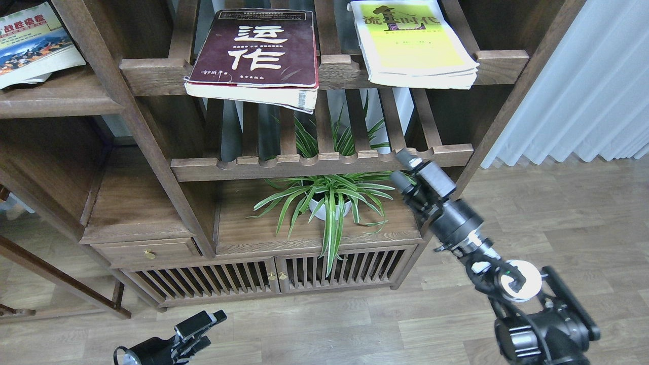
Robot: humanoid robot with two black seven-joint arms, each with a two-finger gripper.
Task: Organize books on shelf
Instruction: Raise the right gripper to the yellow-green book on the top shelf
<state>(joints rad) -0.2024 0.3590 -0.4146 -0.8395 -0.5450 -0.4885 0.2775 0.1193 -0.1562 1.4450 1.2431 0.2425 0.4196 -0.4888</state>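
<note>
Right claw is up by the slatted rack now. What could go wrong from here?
1. The maroon book overhangs the upper rack's front rail; a nudge might tip it off.
2. The right claw sits close to the lower scalloped rail and may catch on it when rising.
3. The spider plant lies below and could be hit.

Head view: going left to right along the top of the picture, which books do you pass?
Small mountain-picture book on the solid left board → maroon book on the slatted rack → yellow-green book further right on the same rack.
</note>
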